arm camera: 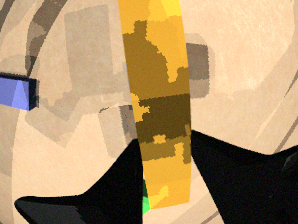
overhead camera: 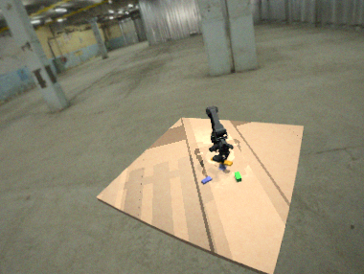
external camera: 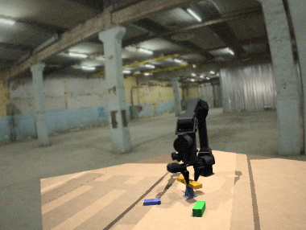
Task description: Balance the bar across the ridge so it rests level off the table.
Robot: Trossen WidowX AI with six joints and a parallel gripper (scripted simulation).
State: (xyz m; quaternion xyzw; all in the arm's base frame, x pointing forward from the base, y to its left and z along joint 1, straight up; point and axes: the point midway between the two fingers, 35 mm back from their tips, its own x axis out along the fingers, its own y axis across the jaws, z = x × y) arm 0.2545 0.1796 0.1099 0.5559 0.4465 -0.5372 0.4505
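The orange bar (overhead camera: 228,163) (external camera: 196,185) (arm camera: 157,60) is above the table, clear of its top. My gripper (overhead camera: 221,160) (external camera: 192,182) (arm camera: 164,140) is shut on the bar, with one black finger on each side of it. The blue ridge (overhead camera: 222,168) (external camera: 189,193) stands directly under the bar, near its middle. In the exterior view the ridge's top meets the bar's underside in the picture; whether they touch is too small to tell. The ridge is hidden in the wrist view. The bar looks roughly level.
A blue block (overhead camera: 206,180) (external camera: 151,202) (arm camera: 15,92) lies on the table (overhead camera: 249,230) (external camera: 80,213) to one side of the ridge. A green block (overhead camera: 238,176) (external camera: 199,209) (arm camera: 146,205) lies on the other side, nearer the top and exterior views. Dark shadow bands cross the table top.
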